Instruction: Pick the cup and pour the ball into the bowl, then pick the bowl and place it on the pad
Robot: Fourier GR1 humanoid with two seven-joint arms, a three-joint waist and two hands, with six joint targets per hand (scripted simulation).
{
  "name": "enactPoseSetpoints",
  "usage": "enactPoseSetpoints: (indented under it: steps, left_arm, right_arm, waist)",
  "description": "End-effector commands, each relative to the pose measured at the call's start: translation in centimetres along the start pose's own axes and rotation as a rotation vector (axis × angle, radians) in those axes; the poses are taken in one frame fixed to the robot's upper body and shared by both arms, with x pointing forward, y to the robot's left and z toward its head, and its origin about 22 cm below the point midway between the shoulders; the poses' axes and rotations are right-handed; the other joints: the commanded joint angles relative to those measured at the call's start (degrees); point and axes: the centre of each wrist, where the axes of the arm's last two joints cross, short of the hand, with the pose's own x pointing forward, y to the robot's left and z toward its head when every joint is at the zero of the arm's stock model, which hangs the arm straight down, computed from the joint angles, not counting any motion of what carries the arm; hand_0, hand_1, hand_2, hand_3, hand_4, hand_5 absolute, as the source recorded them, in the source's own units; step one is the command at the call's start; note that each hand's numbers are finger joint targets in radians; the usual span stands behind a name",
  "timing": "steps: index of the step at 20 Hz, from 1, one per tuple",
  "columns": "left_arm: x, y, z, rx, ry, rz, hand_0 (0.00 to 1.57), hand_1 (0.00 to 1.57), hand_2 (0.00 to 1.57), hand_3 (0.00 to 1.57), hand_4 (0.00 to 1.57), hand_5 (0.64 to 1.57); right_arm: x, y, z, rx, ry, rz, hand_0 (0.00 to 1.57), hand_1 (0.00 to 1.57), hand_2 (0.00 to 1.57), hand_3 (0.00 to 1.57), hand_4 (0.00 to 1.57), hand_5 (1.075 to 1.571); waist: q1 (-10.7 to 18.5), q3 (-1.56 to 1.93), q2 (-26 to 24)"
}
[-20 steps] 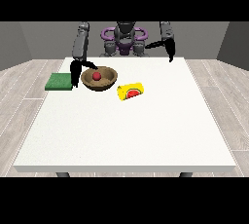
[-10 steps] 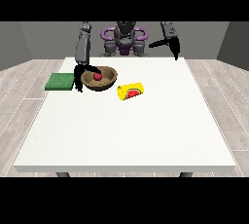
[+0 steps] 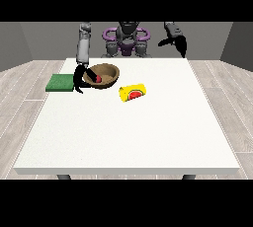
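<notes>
A brown bowl (image 3: 105, 74) with a red ball (image 3: 98, 78) in it sits at the table's far left, slightly tilted. The hand at the view's left (image 3: 79, 81) is at the bowl's left rim, its thumb over the rim and its fingers curled below. A yellow cup (image 3: 132, 93) with a red mark lies on its side just right of the bowl. The green pad (image 3: 61, 82) lies flat left of that hand. The hand at the view's right (image 3: 180, 43) hangs raised above the table's far right edge, fingers relaxed, holding nothing.
The white table (image 3: 128, 132) stretches wide towards the camera. The robot's torso (image 3: 127, 41) stands behind the far edge. The pad lies close to the table's left edge.
The hand at the view's left has sunk and closed round the bowl's left rim, and the bowl has tipped a little. The hand at the view's right drifted further right.
</notes>
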Motion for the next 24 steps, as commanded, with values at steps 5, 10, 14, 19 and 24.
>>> enactPoseSetpoints:
  steps: [5,10,14,19,24]
  left_arm:
    - [-5.1,0.2,3.5,0.059,0.212,0.039,0.0,0.0,0.0,0.0,0.96,1.422]
    - [-9.0,4.8,8.4,0.141,0.342,0.034,0.0,0.0,0.0,0.0,1.0,1.411]
    - [-8.9,5.3,9.1,0.172,0.399,0.017,0.0,0.0,0.0,0.0,1.0,1.407]
    - [-8.6,4.4,7.8,0.182,0.319,0.008,0.0,0.0,0.0,0.0,1.02,1.424]
    - [-8.4,7.3,8.3,0.188,0.237,0.037,0.0,0.0,0.0,0.0,1.15,1.463]
  right_arm:
    - [1.5,0.7,-1.2,-0.006,0.333,0.234,1.57,1.57,1.57,0.95,0.87,1.567]
    - [5.7,3.8,-3.0,0.094,0.401,0.279,1.57,1.57,1.57,0.89,0.81,1.565]
    - [6.8,1.1,-4.2,0.12,0.438,0.258,1.57,1.57,1.57,0.74,0.81,1.567]
    - [8.6,-0.3,-5.0,0.119,0.404,0.205,1.57,1.57,1.57,0.75,0.79,1.57]
    - [9.9,-4.3,-6.4,0.058,0.337,0.2,1.57,1.57,1.57,0.68,0.79,1.57]
  waist:
    - [-4.1,2.09,-10.7]
    - [-10.6,2.27,-18.0]
    - [-13.0,2.4,-20.3]
    - [-13.7,2.42,-14.8]
    - [-11.9,2.42,-10.7]
